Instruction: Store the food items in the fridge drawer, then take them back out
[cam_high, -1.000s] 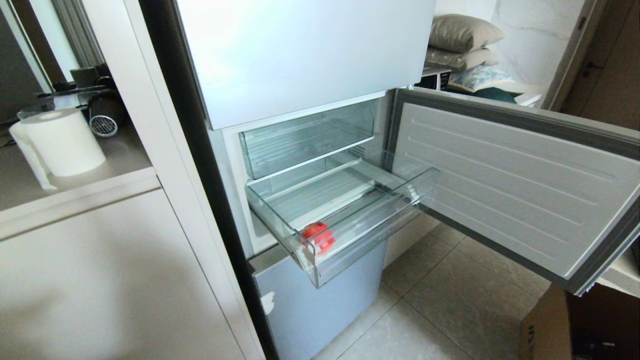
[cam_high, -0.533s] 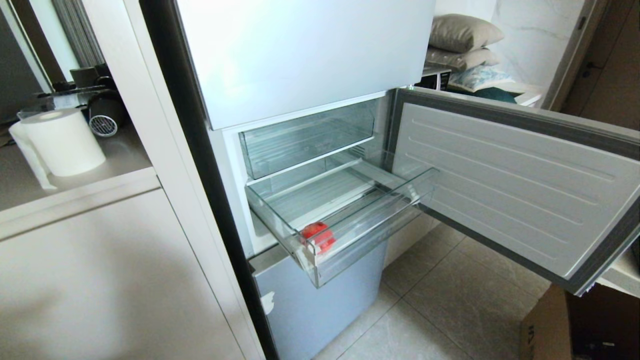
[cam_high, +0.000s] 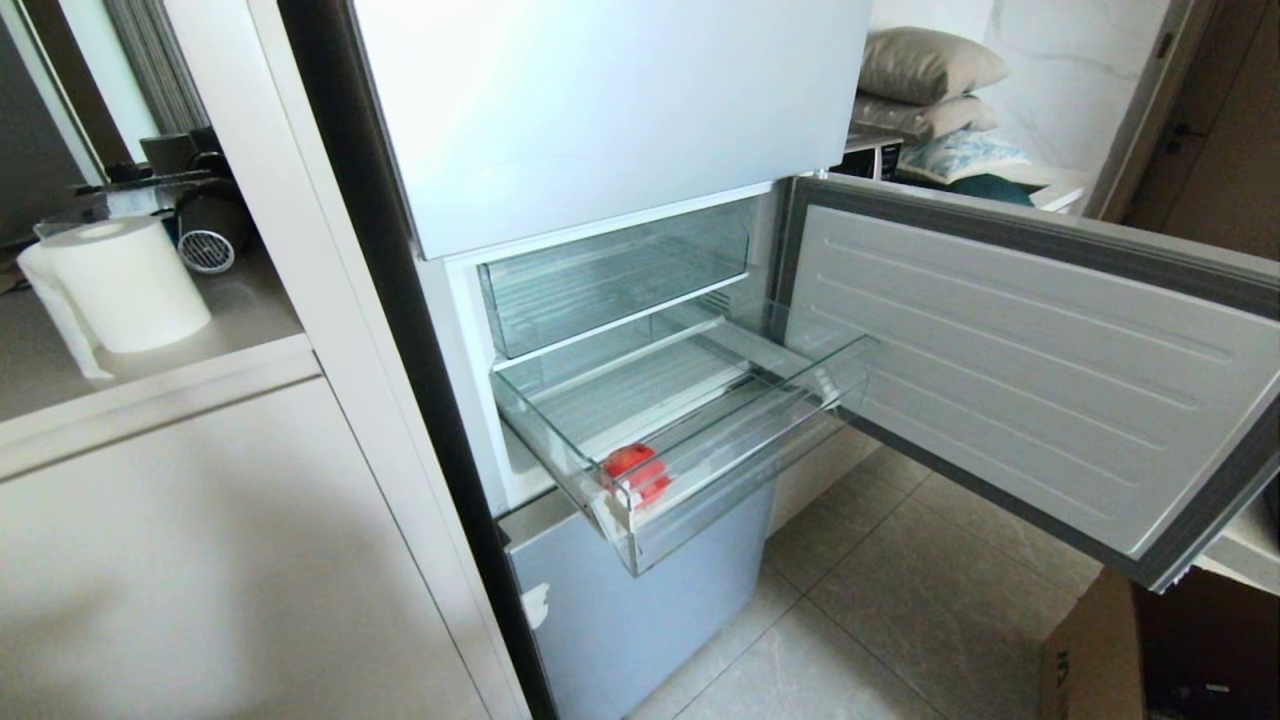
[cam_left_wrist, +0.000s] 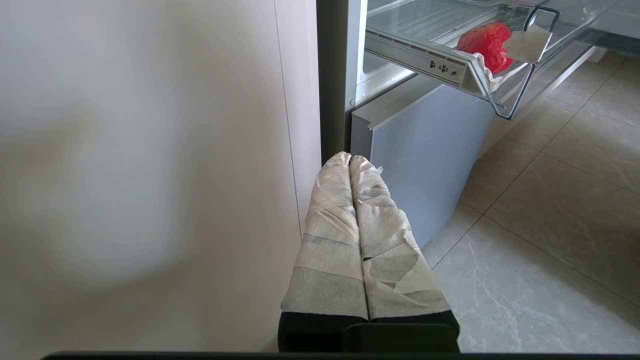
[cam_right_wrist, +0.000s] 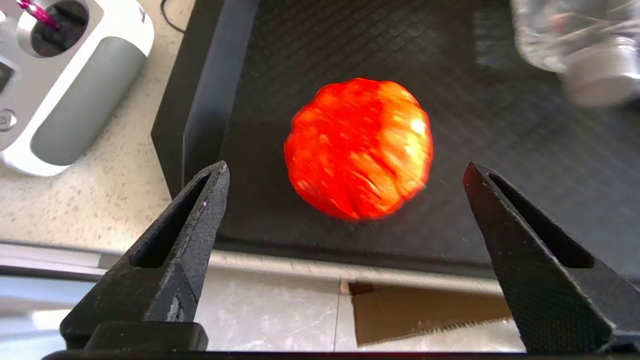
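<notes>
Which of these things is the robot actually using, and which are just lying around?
In use: fridge drawer; red fruit inside it; second red fruit on black tray; open right gripper over it.
Lying about: paper roll, pillows, cardboard box, white device, clear bottle; left gripper parked low, shut.

The left gripper (cam_left_wrist: 350, 159) ends in two long, rounded fingers (cam_left_wrist: 332, 240) swathed in pale grey-white tape, the wrapping creased and overlapping in bands, with a small tear showing dark material beneath on one side. At their root sits a black block-shaped base. The right gripper (cam_right_wrist: 345, 170) looks quite different: two bare black fingers (cam_right_wrist: 180, 245), wedge-shaped and tapering to sharp points, each hollowed by a long triangular slot. Their faces carry a fine woven, cross-hatched texture, and a black bar runs along behind them.
</notes>
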